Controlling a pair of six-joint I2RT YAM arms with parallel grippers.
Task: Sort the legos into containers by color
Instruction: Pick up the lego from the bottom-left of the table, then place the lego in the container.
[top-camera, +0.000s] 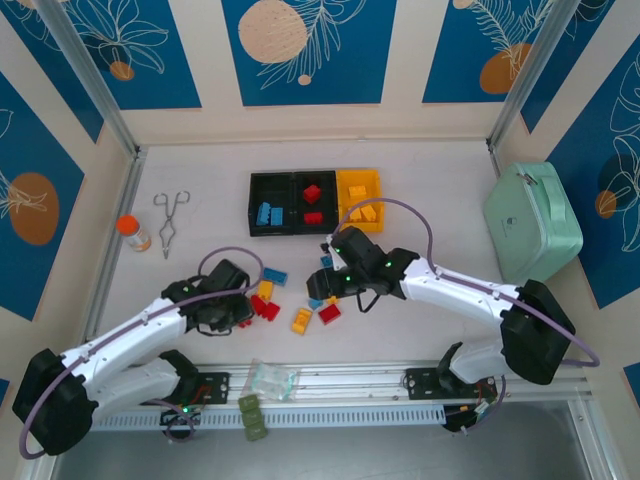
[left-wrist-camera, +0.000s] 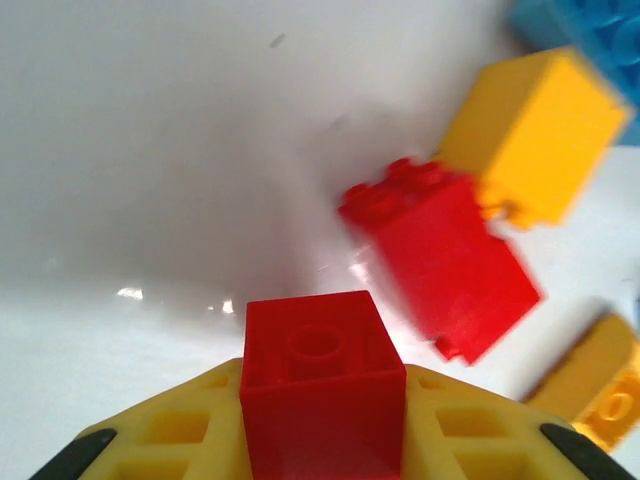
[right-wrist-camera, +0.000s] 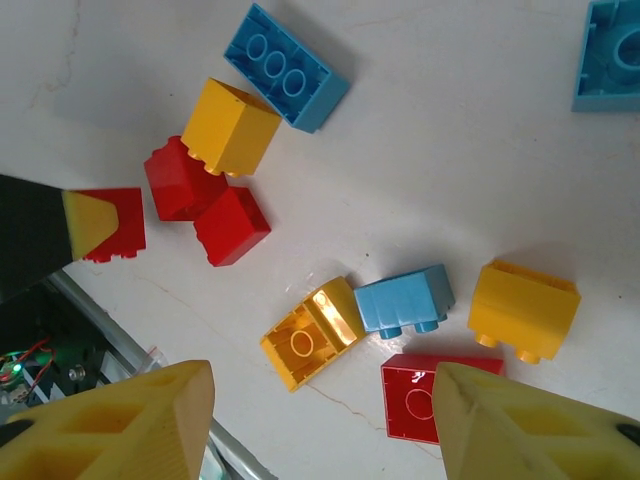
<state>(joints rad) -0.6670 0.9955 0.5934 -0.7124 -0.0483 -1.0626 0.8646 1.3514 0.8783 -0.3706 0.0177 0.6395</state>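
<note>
My left gripper (left-wrist-camera: 322, 440) is shut on a small red lego (left-wrist-camera: 322, 375), gripped between its yellow fingers just above the table. Beside it lie another red lego (left-wrist-camera: 440, 258) and a yellow one (left-wrist-camera: 535, 135). In the top view the left gripper (top-camera: 240, 318) is at the left end of the loose pile. My right gripper (right-wrist-camera: 320, 420) hangs open over a yellow hollow lego (right-wrist-camera: 312, 333), a blue one (right-wrist-camera: 405, 300) and a red one (right-wrist-camera: 415, 398), touching none. The containers (top-camera: 297, 180) stand at the back: blue legos in the left black bin, red in the middle, yellow in the yellow bin (top-camera: 372, 178).
A mint-green case (top-camera: 533, 220) stands at the right. Metal tongs (top-camera: 170, 222) and an orange-capped bottle (top-camera: 133, 232) lie at the left. A clear bag (top-camera: 270, 378) rests on the near rail between the arm bases.
</note>
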